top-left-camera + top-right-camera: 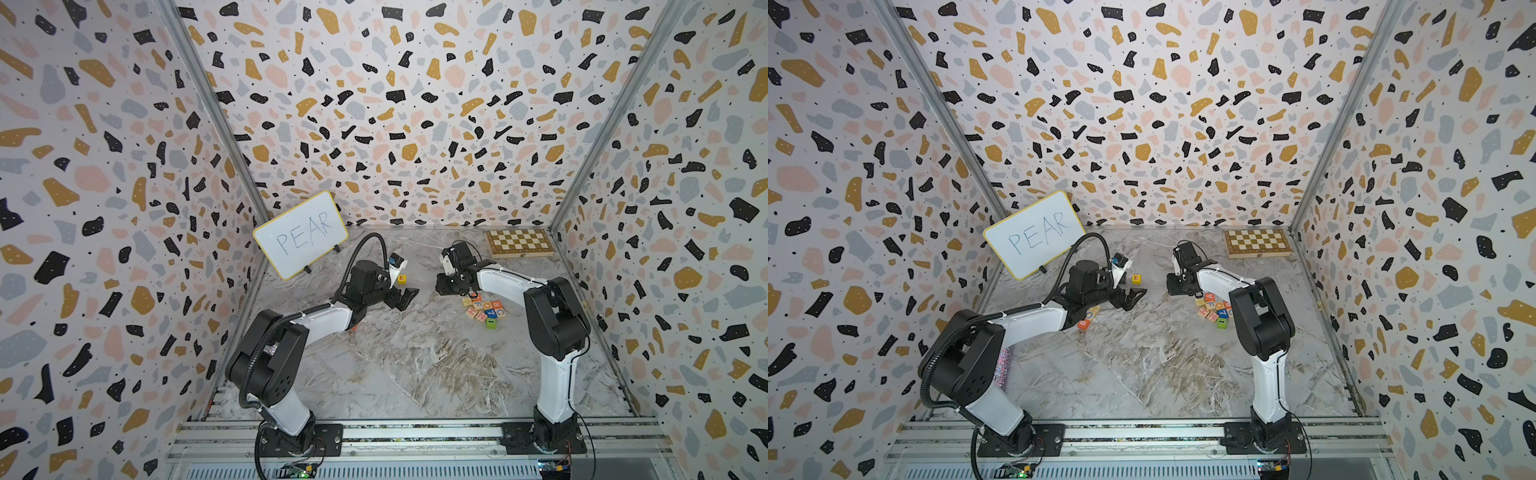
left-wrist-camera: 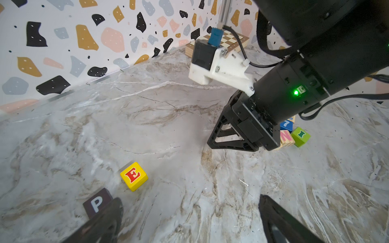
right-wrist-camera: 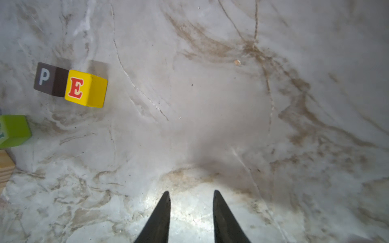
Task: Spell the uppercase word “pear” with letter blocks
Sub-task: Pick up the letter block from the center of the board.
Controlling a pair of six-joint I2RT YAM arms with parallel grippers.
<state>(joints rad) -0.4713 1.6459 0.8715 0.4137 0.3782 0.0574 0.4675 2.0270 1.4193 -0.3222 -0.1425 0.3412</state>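
A dark block lettered P (image 2: 97, 202) and a yellow block lettered E (image 2: 133, 175) lie close together on the marble table; the right wrist view shows P (image 3: 49, 80) beside E (image 3: 84, 88). In both top views only E (image 1: 401, 279) (image 1: 1136, 279) shows. My left gripper (image 1: 404, 300) (image 2: 190, 202) hovers just in front of them, wide open and empty. An orange-red A block (image 1: 476, 298) and an R block (image 1: 498, 304) sit in the pile by my right arm. My right gripper (image 1: 442, 289) (image 3: 190, 192) points down at bare table, fingers a narrow gap apart, holding nothing.
The pile also holds other lettered blocks, with a green I block (image 1: 491, 323) at its front. Two more blocks (image 1: 1088, 320) lie under my left forearm. A whiteboard (image 1: 300, 233) reading PEAR leans at the back left, a chessboard (image 1: 519, 242) at the back right.
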